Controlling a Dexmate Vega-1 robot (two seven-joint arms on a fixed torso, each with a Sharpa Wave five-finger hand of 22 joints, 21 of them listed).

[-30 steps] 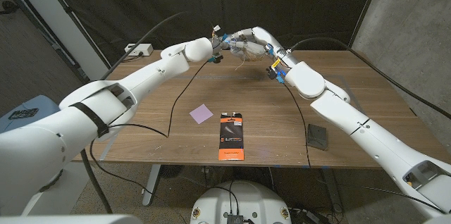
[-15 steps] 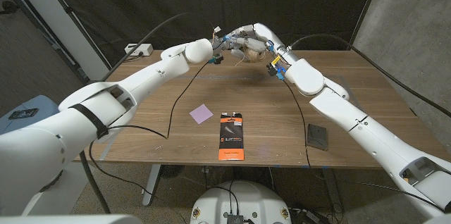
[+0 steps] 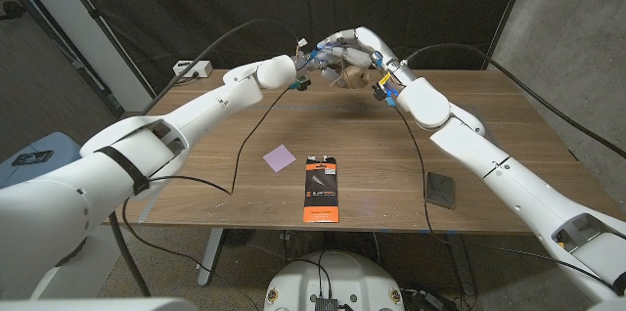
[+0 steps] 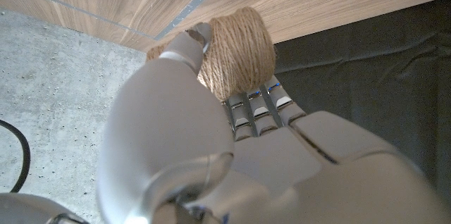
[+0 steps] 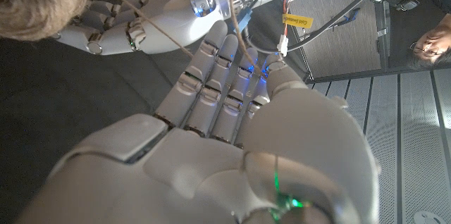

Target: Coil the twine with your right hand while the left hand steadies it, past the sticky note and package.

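Left hand (image 3: 305,65) is being held up over the far edge of the desk (image 3: 509,125), and the ball of twine (image 4: 236,51) is being gripped between its thumb and fingers (image 4: 257,106), as the left wrist view is showing plainly. Right hand (image 3: 344,52) is being raised just beside it, the two hands all but meeting above the far side of the wood. From the right wrist view, the right fingers (image 5: 211,83) are being held straight and close together, and a loose strand of twine (image 5: 151,25) is being seen running across them; whether that strand is being pinched cannot be told. Nearer the robot, the purple sticky note (image 3: 279,157) is lying on the desk, with the black-and-orange package (image 3: 320,189) just beside it toward the right arm. A small dark pad (image 3: 441,190) is being left near the desk's front edge, well apart from both hands.
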